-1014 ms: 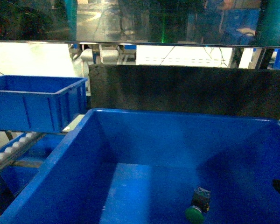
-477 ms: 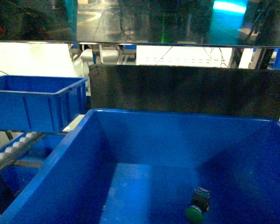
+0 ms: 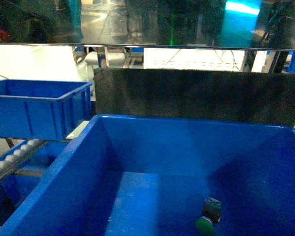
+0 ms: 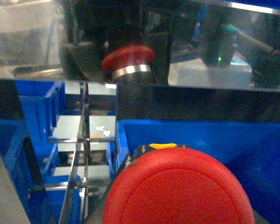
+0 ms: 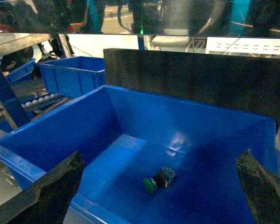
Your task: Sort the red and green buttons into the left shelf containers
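Observation:
A green button (image 3: 206, 223) lies on its side on the floor of the large blue bin (image 3: 96, 147) in front of me, also visible in the right wrist view as the green button (image 5: 158, 178). My right gripper (image 5: 159, 156) hangs open above that bin, its dark fingers (image 5: 51, 191) far apart and clear of the button. A red button (image 4: 177, 186) fills the bottom of the left wrist view, held close to the camera and hiding the left gripper's fingers. A left shelf container (image 3: 34, 115) stands on the rack at the left. Neither gripper shows in the head view.
A dark board (image 3: 196, 93) stands behind the large bin. Above it a shiny panel (image 4: 224, 46) mirrors the red cap. A roller rack (image 3: 14, 155) runs under the left shelf container, with more blue bins (image 4: 37, 107) on metal rails there.
A dark fingertip that showed at the head view's right edge one second ago has left that view. The green button has not moved.

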